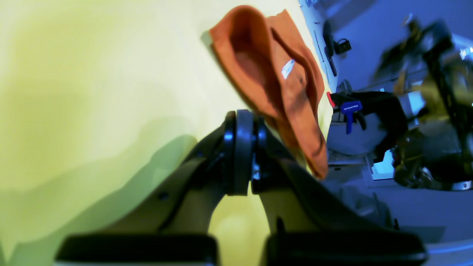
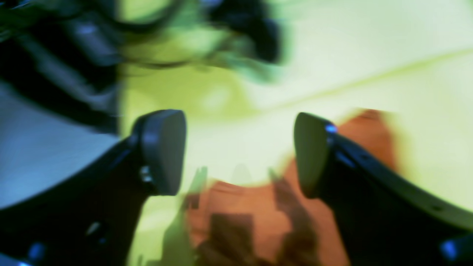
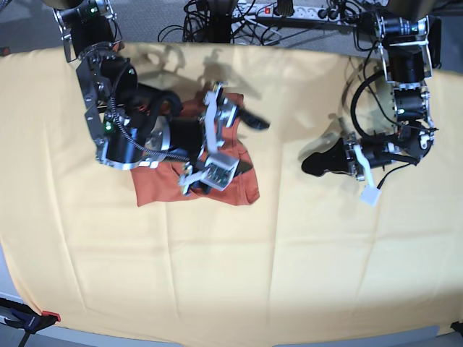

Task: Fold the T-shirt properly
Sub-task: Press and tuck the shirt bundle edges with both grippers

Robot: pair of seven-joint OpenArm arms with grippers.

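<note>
The rust-orange T-shirt (image 3: 159, 189) lies crumpled on the pale yellow cloth (image 3: 289, 253) at the left middle of the base view. My right gripper (image 3: 237, 108) hovers over it with jaws wide open and empty. In the blurred right wrist view, the gripper (image 2: 236, 155) has the T-shirt (image 2: 244, 210) below and between its pads. My left gripper (image 3: 315, 163) is shut and empty, raised over bare yellow cloth well to the right of the T-shirt. In the left wrist view its pads (image 1: 240, 147) are pressed together, and the T-shirt (image 1: 273, 81) with a small white label lies beyond.
Cables and a power strip (image 3: 289, 11) run along the back edge. A clamp (image 3: 29, 319) grips the front left corner. A blue-handled clamp (image 1: 349, 109) and the other arm (image 1: 436, 111) show past the T-shirt. A white tag (image 3: 371, 196) hangs from the left arm.
</note>
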